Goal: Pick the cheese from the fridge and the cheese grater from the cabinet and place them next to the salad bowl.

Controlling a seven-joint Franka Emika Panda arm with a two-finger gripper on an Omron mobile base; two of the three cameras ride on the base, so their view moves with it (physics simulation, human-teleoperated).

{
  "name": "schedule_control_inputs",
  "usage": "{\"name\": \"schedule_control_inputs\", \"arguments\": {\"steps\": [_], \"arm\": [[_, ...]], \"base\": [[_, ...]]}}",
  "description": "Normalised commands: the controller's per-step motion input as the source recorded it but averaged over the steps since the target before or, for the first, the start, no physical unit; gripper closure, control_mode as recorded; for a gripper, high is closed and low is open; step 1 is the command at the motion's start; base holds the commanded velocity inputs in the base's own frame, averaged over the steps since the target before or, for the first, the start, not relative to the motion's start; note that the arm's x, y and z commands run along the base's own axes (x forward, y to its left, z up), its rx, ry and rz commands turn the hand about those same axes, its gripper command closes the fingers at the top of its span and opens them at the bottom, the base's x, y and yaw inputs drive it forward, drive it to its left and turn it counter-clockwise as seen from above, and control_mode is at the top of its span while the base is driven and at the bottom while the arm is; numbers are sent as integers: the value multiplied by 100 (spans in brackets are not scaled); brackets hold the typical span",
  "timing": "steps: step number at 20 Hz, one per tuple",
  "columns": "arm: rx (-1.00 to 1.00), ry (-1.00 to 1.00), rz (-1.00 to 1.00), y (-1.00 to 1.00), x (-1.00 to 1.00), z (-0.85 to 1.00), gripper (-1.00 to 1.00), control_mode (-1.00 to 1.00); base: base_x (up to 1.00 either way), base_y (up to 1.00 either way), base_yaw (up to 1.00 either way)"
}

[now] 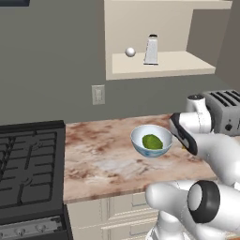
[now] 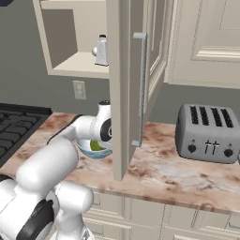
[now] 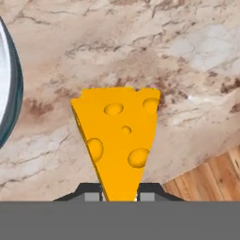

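Since the cheese [image 3: 119, 140] is a small, stiff, probably light wedge, a pinch at its narrow end looks sufficient; the gripper [image 3: 120, 196] is clamped there, holding it over the counter [image 3: 187, 56] just beside the salad bowl [image 3: 8, 93].

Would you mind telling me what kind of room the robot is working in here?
Most likely a home kitchen: a black stove sits beside a marble-look counter, a grey toaster stands on it, and a cheese grater rests in the cabinet.
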Motion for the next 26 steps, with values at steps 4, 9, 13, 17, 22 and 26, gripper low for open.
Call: {"name": "schedule_control_inputs", "arguments": {"steps": [4,9,13,17,22,26], "arm": [[5,0,12,-16,28,-18,100,-100],[8,1,12,-20,12,-20,100,-100],[10,4,6,0,4,-30,100,-100],[11,1,4,0,6,-24,100,-100],[5,0,2,-1,16,-16,100,-100],[0,0,0,0,15,-14,100,-100]], "base": [[0,0,0],[0,0,0],[0,0,0],[0,0,0],[0,0,0],[0,0,0]]}}
